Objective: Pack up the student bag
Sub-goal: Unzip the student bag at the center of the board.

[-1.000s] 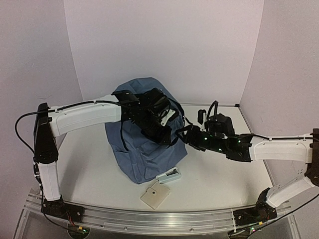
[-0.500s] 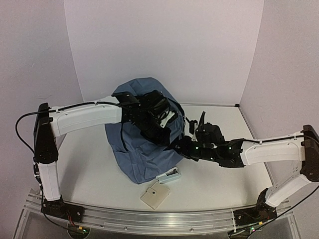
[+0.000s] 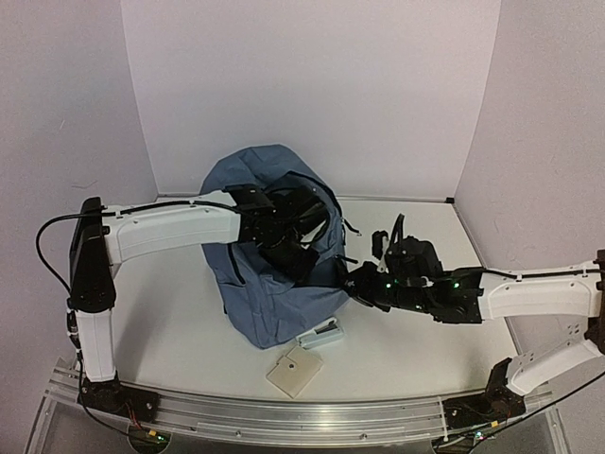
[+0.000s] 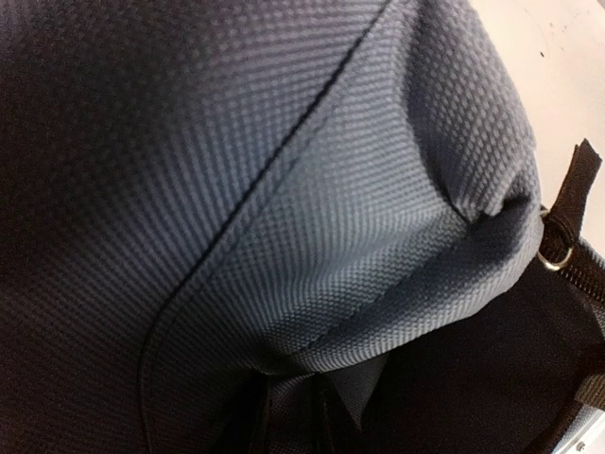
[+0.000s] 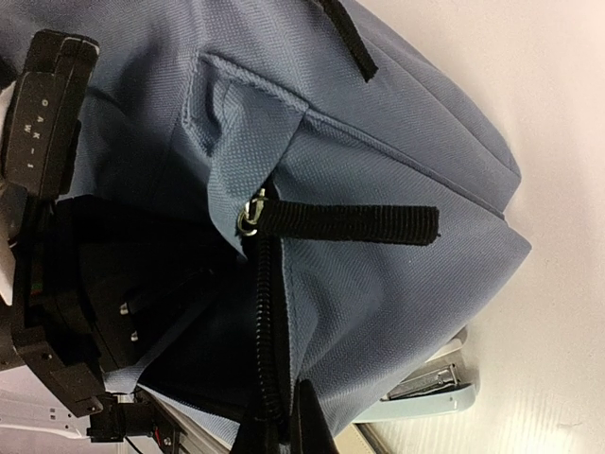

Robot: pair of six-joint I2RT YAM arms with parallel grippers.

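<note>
Soft, even light falls from above onto the white table [image 3: 170, 312] — bright, with only a faint shadow beside the backpack [image 3: 274, 307]. Close before my left gripper [image 3: 295, 253] it is dim: the weave fills the view, sharp in the middle, dark and blurred away to the left. Just beyond my right fingers [image 5: 304, 421] the zipper [image 5: 265, 312] is crisp — the tabletop past it washes out pale.

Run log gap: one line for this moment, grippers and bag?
backpack zipper open | left gripper at opening, state unclear | right gripper shut on zipper edge | stapler on table, unpacked
</note>
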